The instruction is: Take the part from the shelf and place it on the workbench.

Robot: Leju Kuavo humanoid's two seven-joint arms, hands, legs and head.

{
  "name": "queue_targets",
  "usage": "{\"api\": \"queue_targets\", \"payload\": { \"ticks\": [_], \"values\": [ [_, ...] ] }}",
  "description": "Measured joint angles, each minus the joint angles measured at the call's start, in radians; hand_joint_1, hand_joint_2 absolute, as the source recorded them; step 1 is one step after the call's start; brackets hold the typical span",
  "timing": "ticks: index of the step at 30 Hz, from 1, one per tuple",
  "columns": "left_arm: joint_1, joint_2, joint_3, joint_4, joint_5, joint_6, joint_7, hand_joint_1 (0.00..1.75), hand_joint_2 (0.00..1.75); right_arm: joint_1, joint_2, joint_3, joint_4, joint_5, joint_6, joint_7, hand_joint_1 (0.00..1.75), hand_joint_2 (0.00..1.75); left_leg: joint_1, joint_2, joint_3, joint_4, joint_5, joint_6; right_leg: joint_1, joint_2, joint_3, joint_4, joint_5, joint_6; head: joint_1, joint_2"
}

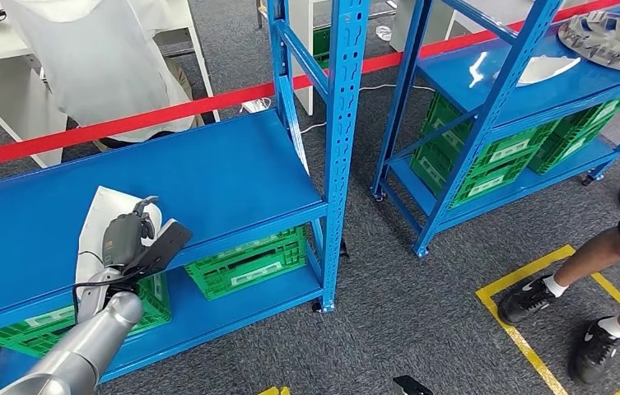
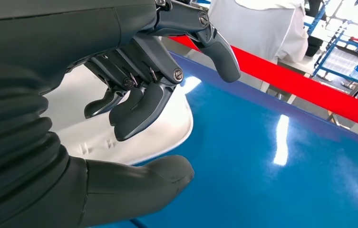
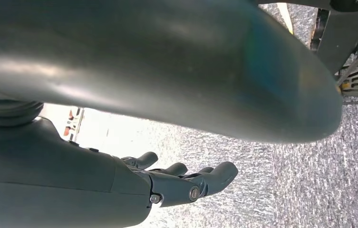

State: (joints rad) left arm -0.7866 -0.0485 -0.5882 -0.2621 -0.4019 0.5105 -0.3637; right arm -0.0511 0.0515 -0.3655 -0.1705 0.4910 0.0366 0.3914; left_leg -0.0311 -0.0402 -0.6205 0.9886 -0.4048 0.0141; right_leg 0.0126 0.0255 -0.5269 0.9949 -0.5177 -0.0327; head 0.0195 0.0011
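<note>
On the blue shelf (image 1: 207, 177), white part (image 1: 100, 218) near its front edge, left hand (image 1: 129, 234) over it, fingers (image 2: 139, 109) curled, seemingly not touching, upright post (image 1: 341, 123) well apart, right hand (image 3: 181, 183) hanging loosely open above carpet.

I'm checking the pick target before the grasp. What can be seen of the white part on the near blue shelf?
The white part is a smooth, glossy, plastic-looking shell with a curved, rounded rim, lying flat on the near blue shelf near its front edge. The left wrist view shows small moulded marks near its edge. The left hand hangs over it, fingers curled above its surface and thumb beyond the rim; contact cannot be told.
</note>
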Motion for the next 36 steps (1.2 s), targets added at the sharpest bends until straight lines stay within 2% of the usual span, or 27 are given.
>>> {"api": "queue_targets", "payload": {
  "ticks": [2,6,15,19,29,36],
  "values": [
    [-0.003,0.001,0.000,0.000,0.004,-0.002,-0.010,1.75,1.75,0.000,0.000,0.000,0.000,0.000,0.000,0.000,0.00,0.00,0.000,0.000,0.000,0.000,0.000,0.000,0.000,0.000,0.000,0.000,0.000,0.000,0.000,0.000],
    [-0.003,0.003,0.002,-0.002,0.014,-0.007,-0.050,0.00,1.75,0.000,0.000,0.000,0.000,0.001,0.001,0.000,0.00,0.00,0.000,0.000,0.000,0.000,0.000,0.000,0.000,0.000,0.000,0.000,0.000,0.000,0.000,0.000],
    [-0.003,0.004,0.013,-0.004,0.032,-0.004,-0.089,0.00,1.75,0.000,0.000,0.000,0.000,0.007,0.000,0.000,0.00,0.00,0.000,0.000,0.000,0.000,0.000,0.000,0.000,0.000,0.000,0.000,0.000,0.000,0.000,0.000],
    [-0.003,0.004,0.014,-0.004,0.033,-0.004,-0.089,0.00,0.00,0.000,0.000,0.000,0.000,0.008,0.000,0.000,0.00,0.00,0.000,0.000,0.000,0.000,0.000,0.000,0.000,0.000,0.000,0.000,0.000,0.000,0.000,0.000],
    [-0.020,0.004,0.014,-0.004,-0.003,-0.006,-0.086,0.00,0.00,0.000,0.000,0.000,0.000,0.004,0.000,0.000,0.00,0.00,0.000,0.000,0.000,0.000,0.000,0.000,0.000,0.000,0.000,0.000,0.000,0.000,0.000,0.000],
    [-0.029,0.004,0.002,-0.001,-0.081,-0.061,-0.049,0.00,0.00,0.000,0.000,0.000,0.000,0.003,0.000,0.000,0.00,0.00,0.000,0.000,0.000,0.000,0.000,0.000,0.000,0.000,0.000,0.000,0.000,0.000,0.000,0.000]
  ]
}}
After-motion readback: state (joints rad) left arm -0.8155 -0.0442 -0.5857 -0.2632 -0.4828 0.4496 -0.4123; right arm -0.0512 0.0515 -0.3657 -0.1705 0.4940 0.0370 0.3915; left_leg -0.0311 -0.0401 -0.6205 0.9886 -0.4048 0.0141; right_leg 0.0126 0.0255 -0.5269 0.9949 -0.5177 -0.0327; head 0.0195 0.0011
